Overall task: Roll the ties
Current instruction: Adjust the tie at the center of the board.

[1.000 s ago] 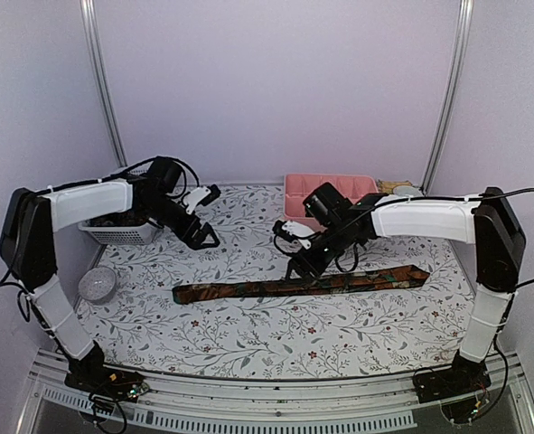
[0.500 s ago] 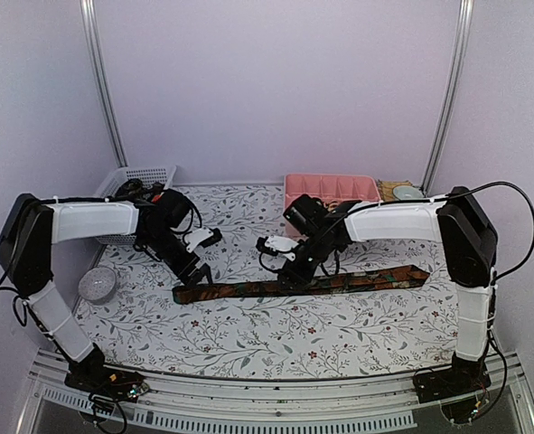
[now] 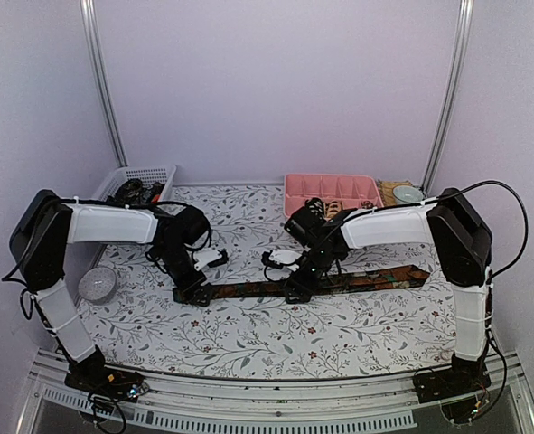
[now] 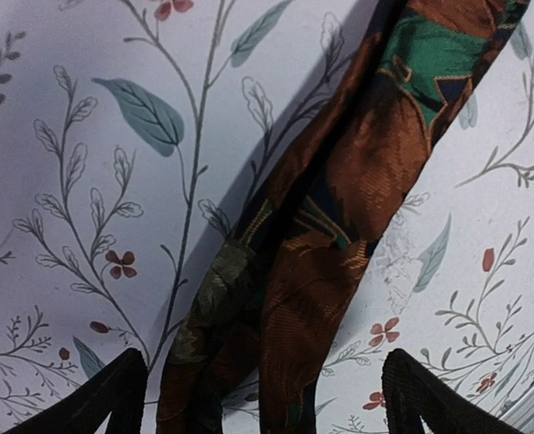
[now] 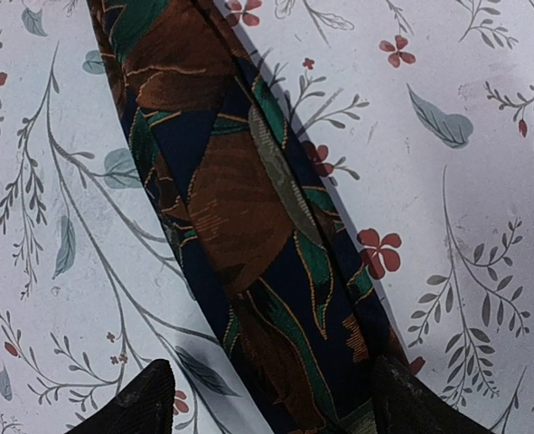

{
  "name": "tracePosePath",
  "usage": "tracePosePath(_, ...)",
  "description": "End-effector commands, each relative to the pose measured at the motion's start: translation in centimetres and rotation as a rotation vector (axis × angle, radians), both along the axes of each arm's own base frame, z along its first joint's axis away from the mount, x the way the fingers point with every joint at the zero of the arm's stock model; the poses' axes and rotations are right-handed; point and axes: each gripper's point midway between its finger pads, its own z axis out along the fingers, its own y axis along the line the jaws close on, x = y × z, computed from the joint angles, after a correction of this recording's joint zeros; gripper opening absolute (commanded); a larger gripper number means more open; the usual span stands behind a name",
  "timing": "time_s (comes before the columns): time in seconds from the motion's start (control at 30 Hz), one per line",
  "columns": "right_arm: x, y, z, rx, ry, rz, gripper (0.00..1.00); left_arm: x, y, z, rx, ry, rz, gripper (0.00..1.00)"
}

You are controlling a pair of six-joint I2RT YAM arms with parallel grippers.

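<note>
Left gripper is open, jaws straddling the tie: its wrist cam has one fingertip just beside the tie's edge and the other clear of it with bare cloth between, nothing clamped. Right gripper is also open and straddling. One fingertip stands apart from the fabric, the other sits at the tie's edge, and I can't tell if it touches. The wrist cams give the detail: brown fabric with green and navy leaf pattern, lying flat, with a fold line showing along its length in the right one. They don't show where along the tie each gripper is. The top cam does: the tie lies stretched left to right across the middle of the floral tablecloth, the left gripper low over its left end, the right gripper low over roughly mid-length, the wider end running on to the right. From above neither jaw gap is readable. Left arm and right arm both reach inward. Only the top cam shows the pink tray at far centre-right, the white mesh basket far left with dark contents I can't identify, and a grey round object on the left.
</note>
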Motion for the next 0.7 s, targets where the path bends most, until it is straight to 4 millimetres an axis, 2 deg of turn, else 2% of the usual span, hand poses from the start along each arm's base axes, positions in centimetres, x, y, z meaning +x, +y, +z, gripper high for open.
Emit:
tracePosePath(0.0,-1.13,-1.32,-3.23,-0.08,0.051,0.007,0.74,0.7,1.05,-0.3,0.054,-0.017,0.01,0.87)
tracePosePath(0.13,-1.25,-1.43,-3.0,-0.076,0.052,0.013,0.74,0.93,1.55,-0.88,0.074,-0.01,0.02,0.7)
tracePosePath(0.2,-1.35,-1.44,-2.87,-0.073,0.053,0.017,0.74,1.16,1.63,-0.81,0.066,-0.01,0.028,0.56)
tracePosePath(0.23,-1.38,-1.44,-2.84,-0.071,0.054,0.018,0.74,1.25,1.69,-0.77,0.062,-0.008,0.033,0.51)
tracePosePath(0.47,-1.72,-1.46,-2.7,-0.065,0.06,0.026,0.73,1.5,1.8,-0.44,0.04,-0.006,0.043,0.47)
tracePosePath(0.53,-1.74,-1.49,-2.65,-0.064,0.061,0.026,0.73,1.53,1.92,-0.37,0.042,-0.01,0.046,0.42)
tracePosePath(0.63,-1.76,-1.42,-2.4,-0.057,0.061,0.029,0.73,1.67,1.99,-0.17,0.032,-0.012,0.054,0.43)
tracePosePath(0.67,-1.86,-1.38,-2.36,-0.056,0.062,0.031,0.73,1.69,1.95,-0.09,0.027,-0.012,0.054,0.46)
